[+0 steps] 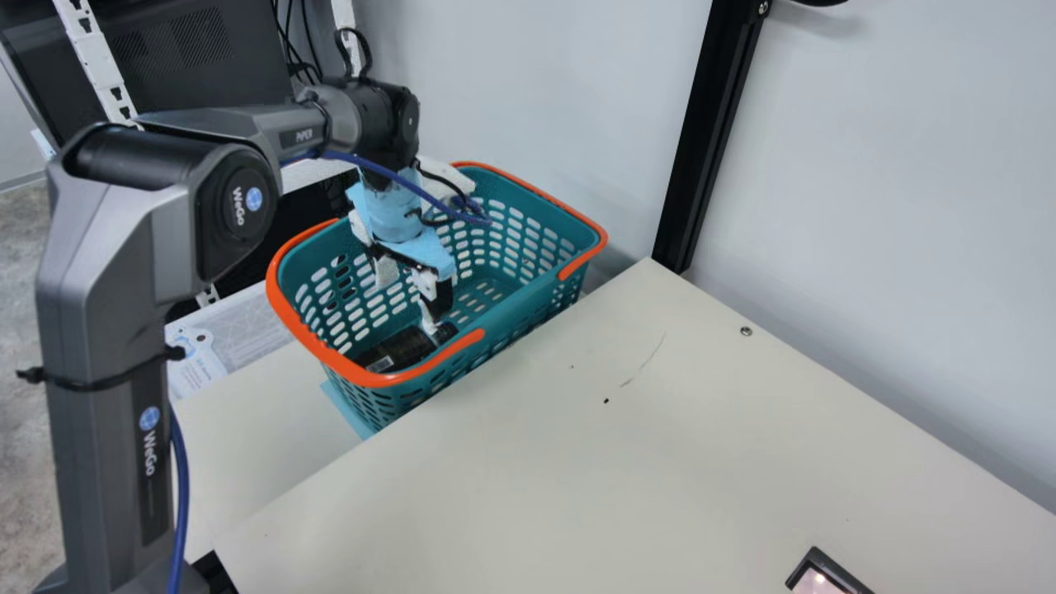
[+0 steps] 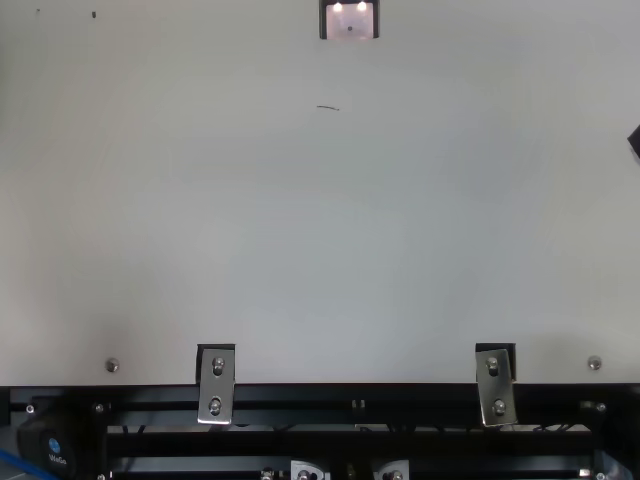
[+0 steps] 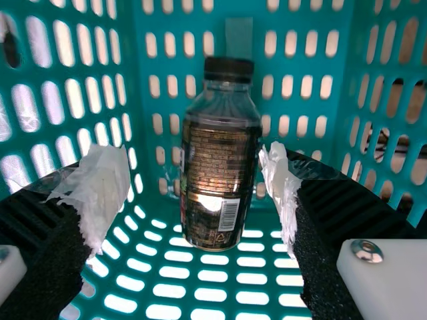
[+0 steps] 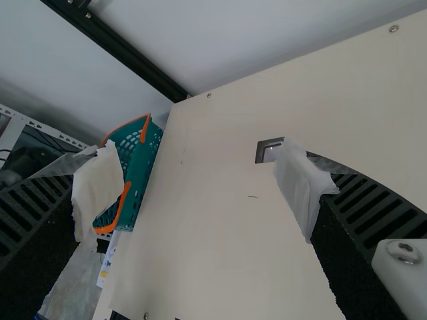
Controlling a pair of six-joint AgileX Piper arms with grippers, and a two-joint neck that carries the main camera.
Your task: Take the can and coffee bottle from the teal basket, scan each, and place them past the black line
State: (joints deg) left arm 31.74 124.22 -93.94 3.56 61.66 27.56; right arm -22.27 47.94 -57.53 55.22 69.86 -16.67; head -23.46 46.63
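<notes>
**Left gripper (image 1: 410,289) spread and empty inside the teal basket (image 1: 540,285), at the coffee bottle (image 3: 217,180).**

The ribbed black fingers (image 3: 283,180) wear crumpled, whitish film at their tips. The bottle has a round black cap, clear shoulders and a glossy dark label bearing fine print and a barcode. In the left wrist view it appears between the parted fingers, a gap on either side. Around it stand slotted plastic walls, rimmed in orange. The right gripper (image 4: 200,183), also parted and empty, is above the smooth cream table (image 4: 200,233); a black-framed device (image 2: 323,22) rests there.
</notes>
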